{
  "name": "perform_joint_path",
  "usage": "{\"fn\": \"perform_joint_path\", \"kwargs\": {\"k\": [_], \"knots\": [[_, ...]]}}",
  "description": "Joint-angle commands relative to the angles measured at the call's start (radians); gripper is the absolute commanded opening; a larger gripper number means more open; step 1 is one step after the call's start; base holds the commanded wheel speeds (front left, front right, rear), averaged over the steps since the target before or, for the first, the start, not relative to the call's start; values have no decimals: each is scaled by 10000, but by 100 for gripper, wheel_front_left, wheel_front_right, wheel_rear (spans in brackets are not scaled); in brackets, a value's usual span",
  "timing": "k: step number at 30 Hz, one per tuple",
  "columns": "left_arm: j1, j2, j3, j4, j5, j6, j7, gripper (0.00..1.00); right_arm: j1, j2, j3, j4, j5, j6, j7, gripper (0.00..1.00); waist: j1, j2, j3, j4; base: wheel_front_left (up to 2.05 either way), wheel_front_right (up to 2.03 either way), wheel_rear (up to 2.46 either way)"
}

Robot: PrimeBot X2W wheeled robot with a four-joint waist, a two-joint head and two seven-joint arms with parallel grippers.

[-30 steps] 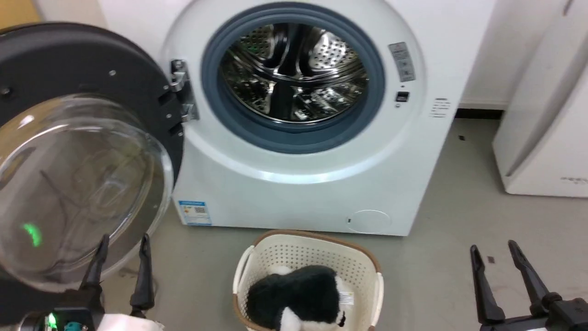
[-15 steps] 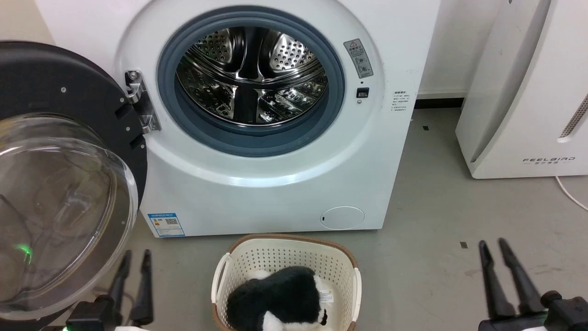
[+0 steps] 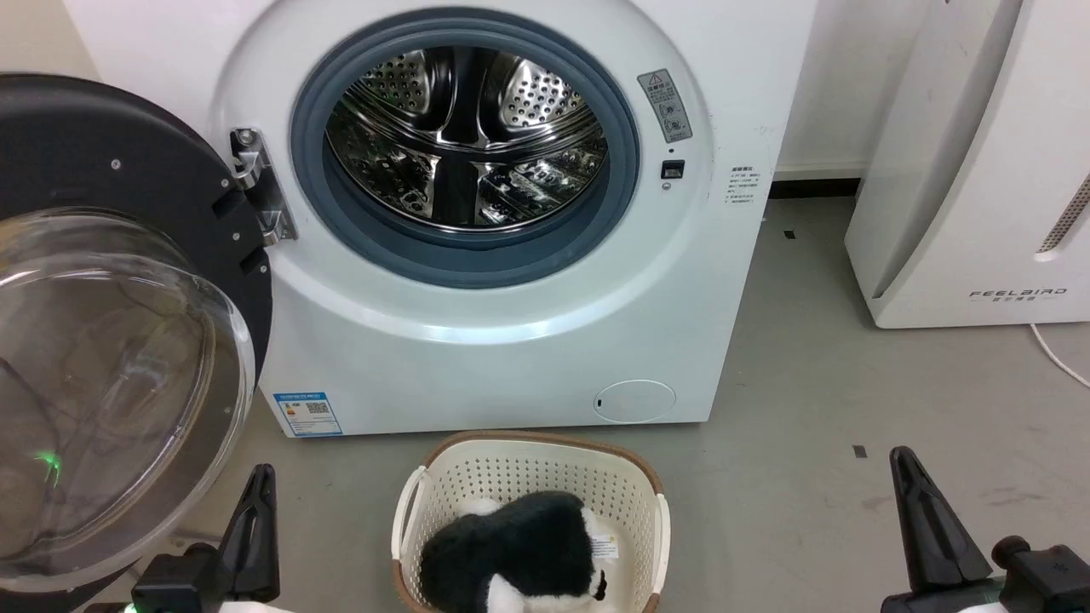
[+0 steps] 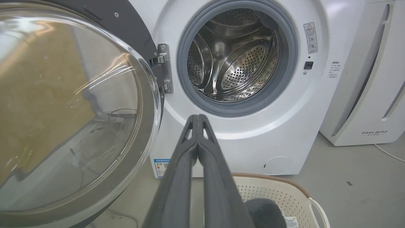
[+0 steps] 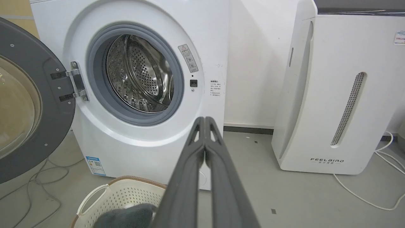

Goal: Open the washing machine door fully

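Head view: the left end effector (image 3: 258,489) and right end effector (image 3: 904,468) pointed up from the near edge, both pinched closed and empty. The large round black-rimmed glass washing machine door (image 3: 128,153) stood swung wide, just left of the left end effector.

Left wrist view: the door (image 4: 72,104) lay left of the closed left end effector (image 4: 197,118).

Right wrist view: the door (image 5: 47,104) lay far left of the closed right end effector (image 5: 205,120).

Your left claw (image 3: 260,477) sits at the lower left of the head view, fingers pressed together, pointing up. Your right claw (image 3: 904,460) mirrors it at the lower right, fingers also closed tip to tip.
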State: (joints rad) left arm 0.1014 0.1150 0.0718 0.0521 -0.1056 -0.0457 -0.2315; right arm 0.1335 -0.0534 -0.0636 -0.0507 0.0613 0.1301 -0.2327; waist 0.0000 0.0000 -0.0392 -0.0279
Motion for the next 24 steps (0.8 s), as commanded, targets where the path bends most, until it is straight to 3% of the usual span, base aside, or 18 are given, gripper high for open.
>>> {"fn": "perform_joint_path", "kwargs": {"k": [1,24], "knots": [[-105,-5,-37,-51,93,47,57,0,-142,4,28,17,-68,1,50,0,0,0,6,4,0,0,0],[-293,-138,-178,-148,292,132,525,0,-389,9,154,118,-181,2,522,0,0,0,86,61,0,0,0]]}}
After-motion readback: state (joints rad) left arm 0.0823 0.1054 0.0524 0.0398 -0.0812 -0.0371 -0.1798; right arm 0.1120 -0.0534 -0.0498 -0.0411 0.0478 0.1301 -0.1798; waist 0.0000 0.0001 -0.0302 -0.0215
